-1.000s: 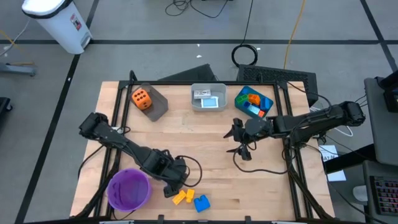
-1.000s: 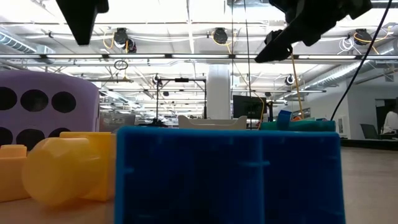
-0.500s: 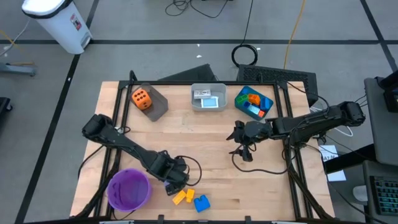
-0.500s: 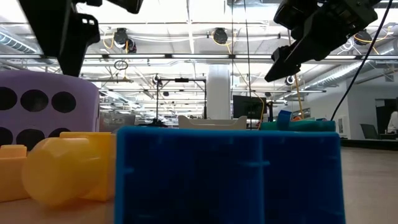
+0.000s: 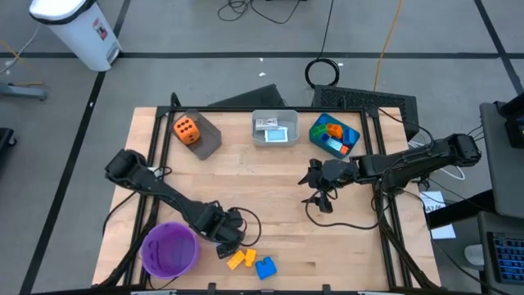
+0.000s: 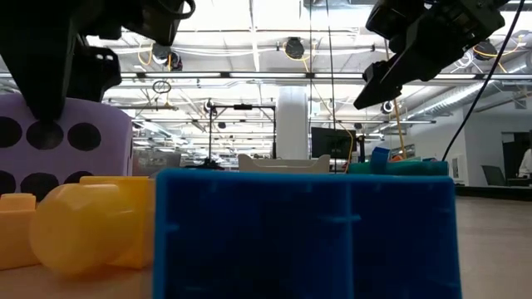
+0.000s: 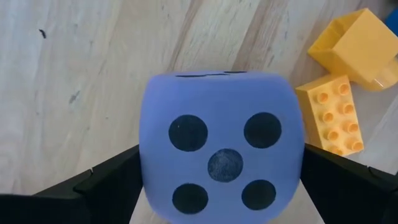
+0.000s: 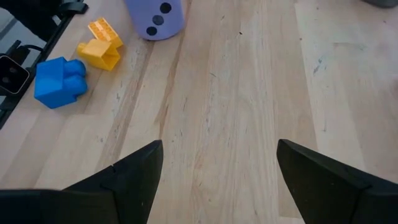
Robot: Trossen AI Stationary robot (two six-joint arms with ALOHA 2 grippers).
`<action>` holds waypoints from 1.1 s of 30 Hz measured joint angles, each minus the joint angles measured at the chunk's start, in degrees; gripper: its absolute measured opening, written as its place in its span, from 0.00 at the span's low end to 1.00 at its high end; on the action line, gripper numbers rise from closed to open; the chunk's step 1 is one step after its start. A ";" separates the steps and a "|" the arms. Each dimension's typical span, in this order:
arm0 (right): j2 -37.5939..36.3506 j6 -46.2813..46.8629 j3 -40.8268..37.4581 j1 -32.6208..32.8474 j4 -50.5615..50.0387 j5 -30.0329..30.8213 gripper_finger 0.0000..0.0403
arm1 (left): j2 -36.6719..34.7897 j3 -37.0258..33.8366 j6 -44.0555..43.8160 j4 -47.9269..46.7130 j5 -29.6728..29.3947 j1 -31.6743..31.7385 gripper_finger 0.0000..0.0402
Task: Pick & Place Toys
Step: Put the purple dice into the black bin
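Observation:
A purple die with dark dots rests on the table near the front left; it also shows in the low view. My left gripper is over it, open, with one finger on each side of the die. Two yellow bricks and a blue brick lie just right of it. My right gripper hangs open and empty above the table's middle right. An orange die sits on a grey bin at the far left. My left gripper comes at the purple die from above, its fingers along two opposite sides of the die, which rests on the table. I cannot tell whether the fingers touch it.
A purple round bowl stands at the front left, close to my left gripper. A white bin and a teal bin holding bricks stand at the far edge. Bare wood lies between the two arms.
My left gripper has come down over the purple die, shifting slightly toward the table's left edge; the die has stayed in place. My right gripper has dropped a little.

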 joint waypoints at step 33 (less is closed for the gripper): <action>0.00 1.27 0.00 -0.01 0.02 1.67 0.75 | -7.78 -5.44 -4.24 10.47 0.38 6.18 0.90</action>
